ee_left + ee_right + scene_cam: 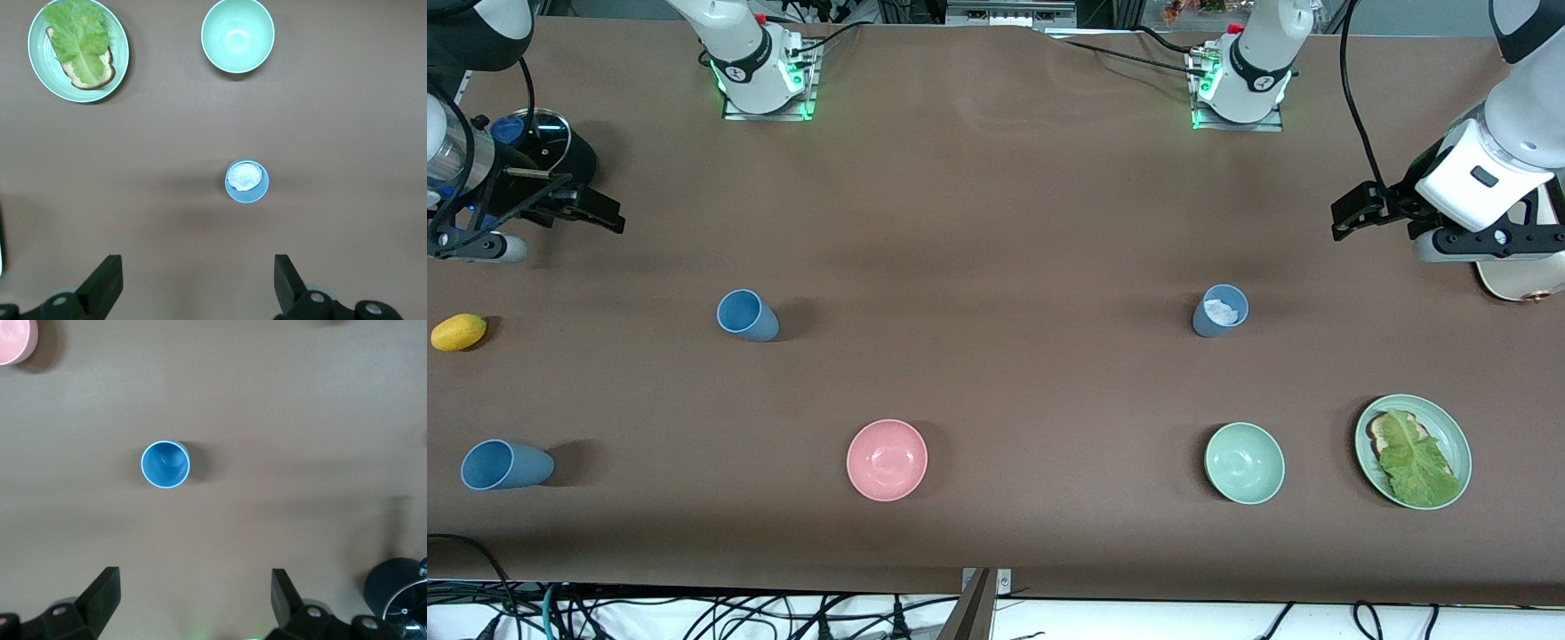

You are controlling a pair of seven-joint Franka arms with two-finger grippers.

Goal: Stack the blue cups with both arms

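1. Three blue cups upright on counter (996, 222): cup (747, 316), cup with white wad (1220, 310), corner cup (505, 465).
2. Pink bowl (887, 460), mint bowl (1244, 462) nearer camera.
3. Right gripper (596, 212), left gripper (1352, 213) at counter ends.

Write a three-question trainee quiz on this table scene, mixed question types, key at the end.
1. True or false: the left hand is shut on a cup.
2. How many small blue plastic cups stand on the table?
3. Which cup holds something white: (a) the blue cup beside the yellow lemon, (b) the blue cup nearest the mint-green bowl, (c) the blue cup nearest the right hand?

Key: 1 false, both hands are open, holding nothing; 2 three; 3 b.
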